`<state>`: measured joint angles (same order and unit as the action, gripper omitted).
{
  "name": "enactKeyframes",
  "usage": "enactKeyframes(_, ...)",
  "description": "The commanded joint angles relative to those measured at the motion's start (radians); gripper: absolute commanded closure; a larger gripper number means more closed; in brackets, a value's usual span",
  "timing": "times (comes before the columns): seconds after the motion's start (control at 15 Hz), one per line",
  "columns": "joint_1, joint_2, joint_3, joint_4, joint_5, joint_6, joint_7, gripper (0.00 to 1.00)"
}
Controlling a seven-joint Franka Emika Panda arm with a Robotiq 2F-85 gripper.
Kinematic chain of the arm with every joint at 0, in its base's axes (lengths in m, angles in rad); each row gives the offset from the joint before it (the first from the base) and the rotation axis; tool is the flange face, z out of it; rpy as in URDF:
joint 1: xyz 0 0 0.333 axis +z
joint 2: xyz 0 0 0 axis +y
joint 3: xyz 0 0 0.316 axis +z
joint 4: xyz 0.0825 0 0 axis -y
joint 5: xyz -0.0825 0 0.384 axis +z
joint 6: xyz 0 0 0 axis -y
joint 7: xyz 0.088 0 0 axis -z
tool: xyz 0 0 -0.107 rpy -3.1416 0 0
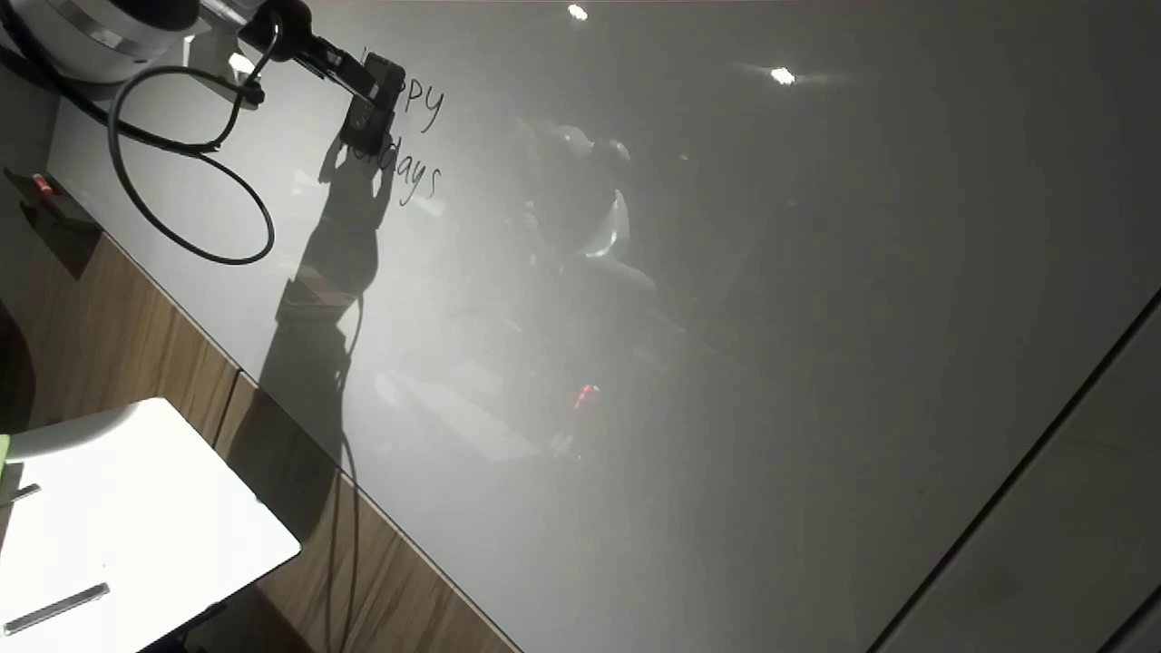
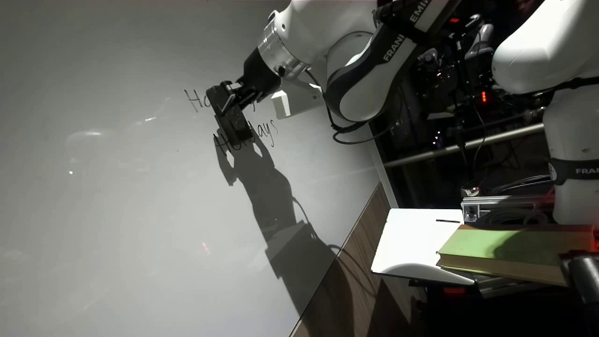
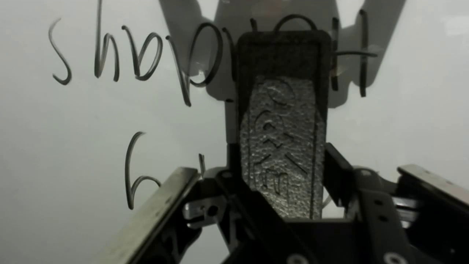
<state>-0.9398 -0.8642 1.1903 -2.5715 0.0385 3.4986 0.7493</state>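
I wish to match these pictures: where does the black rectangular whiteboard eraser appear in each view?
In an exterior view: black rectangular whiteboard eraser near the top, left of centre.
In an exterior view: eraser above and left of centre.
Wrist view: eraser right of centre, embossed face showing.
Shared landmark: black handwritten letters "ays", upside down in the wrist view.

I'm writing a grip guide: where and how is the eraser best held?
Probably grip the eraser near mid-length by its two long sides: it's narrow across. Come from in front of the board, since the eraser's far face points there.
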Motion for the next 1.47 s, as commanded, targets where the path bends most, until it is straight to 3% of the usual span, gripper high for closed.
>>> enactKeyframes(0.0, 0.051, 0.111, -0.086, -0.113, 0.000, -0.013, -0.199, 0.70)
enactKeyframes(0.47, 0.035, 0.111, -0.082, -0.095, -0.005, -0.029, -0.199, 0.70)
enactKeyframes(0.87, -0.019, 0.104, -0.063, -0.049, 0.002, -0.047, -0.202, 0.70)
enactKeyframes(1.4, -0.183, 0.254, -0.239, -0.056, -0.040, -0.185, -0.607, 0.70)
